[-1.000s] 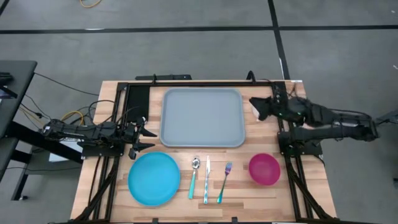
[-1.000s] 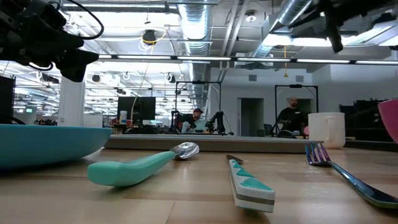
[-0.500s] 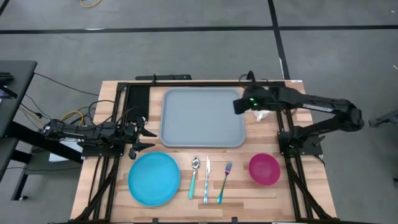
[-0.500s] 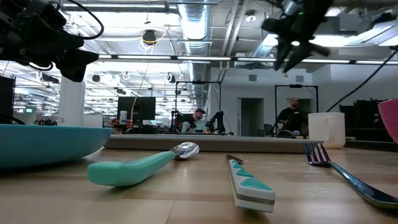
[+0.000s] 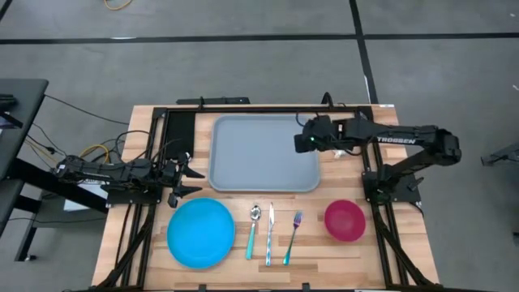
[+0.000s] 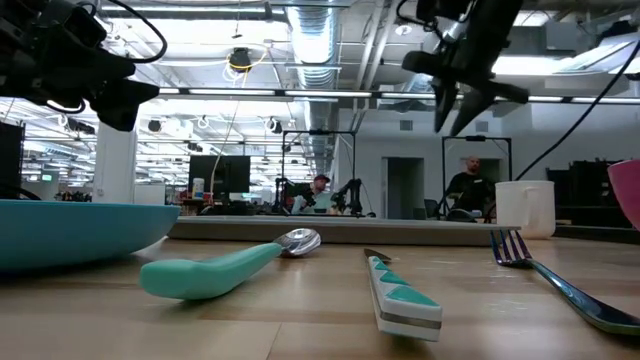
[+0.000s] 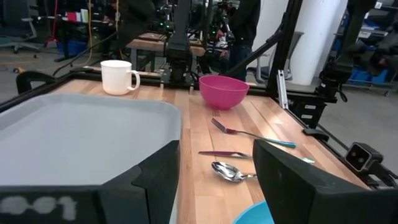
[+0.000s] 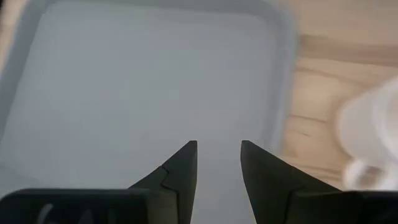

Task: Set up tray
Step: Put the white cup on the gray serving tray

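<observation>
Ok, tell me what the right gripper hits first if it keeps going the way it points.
Probably the tray: the right gripper, fingers open and empty, points down at its bare grey floor near the right rim, nothing between. Its height above is unclear.

Overhead, table-level, two wrist views; tray point(image 5: 264, 152) probably shared.

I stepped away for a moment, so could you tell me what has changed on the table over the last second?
The right gripper swung from beside the white mug to above the tray's right edge, open and empty. The left gripper and tableware stayed put.
</observation>
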